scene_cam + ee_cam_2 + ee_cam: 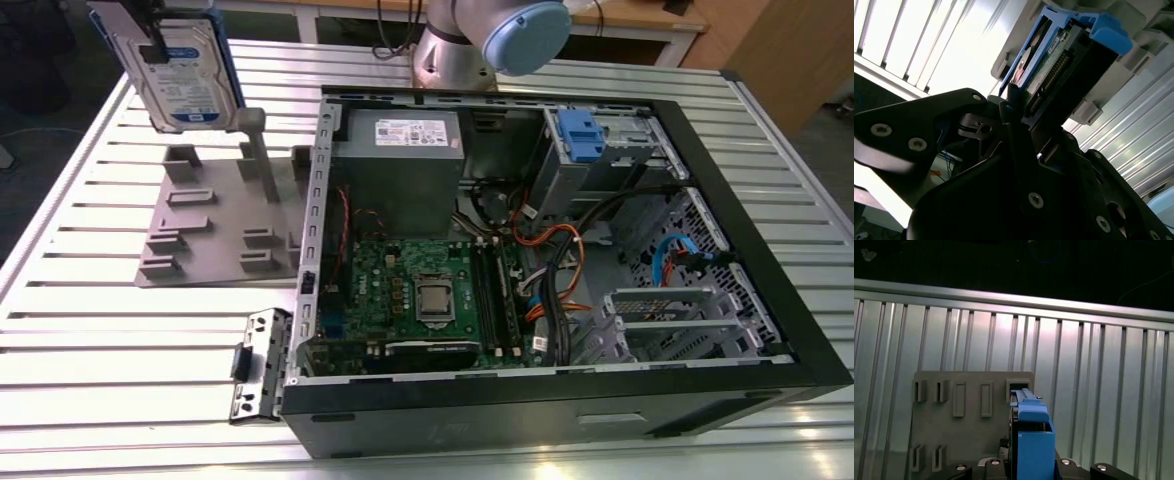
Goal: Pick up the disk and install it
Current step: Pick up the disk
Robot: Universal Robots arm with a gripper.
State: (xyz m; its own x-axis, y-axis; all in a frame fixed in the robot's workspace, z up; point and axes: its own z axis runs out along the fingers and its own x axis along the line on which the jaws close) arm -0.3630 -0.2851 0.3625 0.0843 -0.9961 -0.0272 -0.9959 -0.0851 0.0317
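A: "While the black gripper [1026, 107] hangs above the grey slotted plastic holder [220, 215], what does it carry?"

B: "The silver hard disk [180, 70] in its blue plastic bracket [1031, 440], held on edge. The jaws are clamped on its two flat faces."

A: "And the open black computer case [534, 425]?"

B: "Just beside the holder, on the same slatted metal table [80, 330]."

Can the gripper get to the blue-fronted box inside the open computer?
Probably yes. The black computer case lies open; nothing covers the blue-fronted grey metal drive cage. The gripper clamps the blue-framed silver disk.
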